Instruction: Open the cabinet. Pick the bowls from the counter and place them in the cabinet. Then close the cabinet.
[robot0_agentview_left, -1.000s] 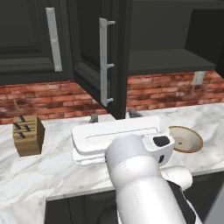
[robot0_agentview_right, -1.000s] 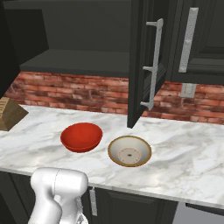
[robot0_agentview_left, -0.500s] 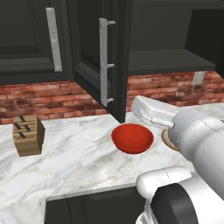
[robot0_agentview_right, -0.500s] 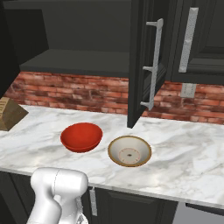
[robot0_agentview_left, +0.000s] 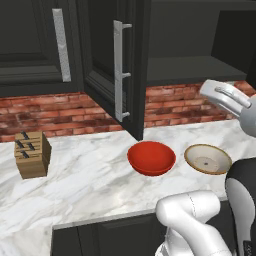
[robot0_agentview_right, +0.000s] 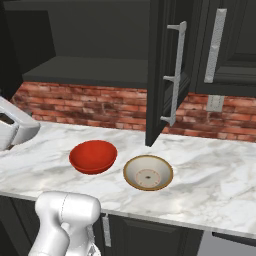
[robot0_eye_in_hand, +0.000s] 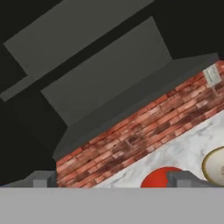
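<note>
the gripper (robot0_eye_in_hand: 111, 179) hangs with fingers spread wide, grasping nothing. the red bowl (robot0_agentview_left: 151, 158) and tan-rimmed bowl (robot0_agentview_left: 208, 159) sit side by side on the counter (robot0_agentview_left: 90, 175) below the open cabinet (robot0_agentview_left: 185, 70) (no readable writing anywhere).

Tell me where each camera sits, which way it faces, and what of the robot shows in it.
Left base view: behind the arm's left, facing the counter, open cabinet, red bowl, tan bowl; white arm lower right.
Right base view: behind its right, same counter; arm lower left.
Hand view: rolled, facing the cabinet shelf and brick; open gripper tips at bottom.
Shared: both bowls, shelf.
</note>
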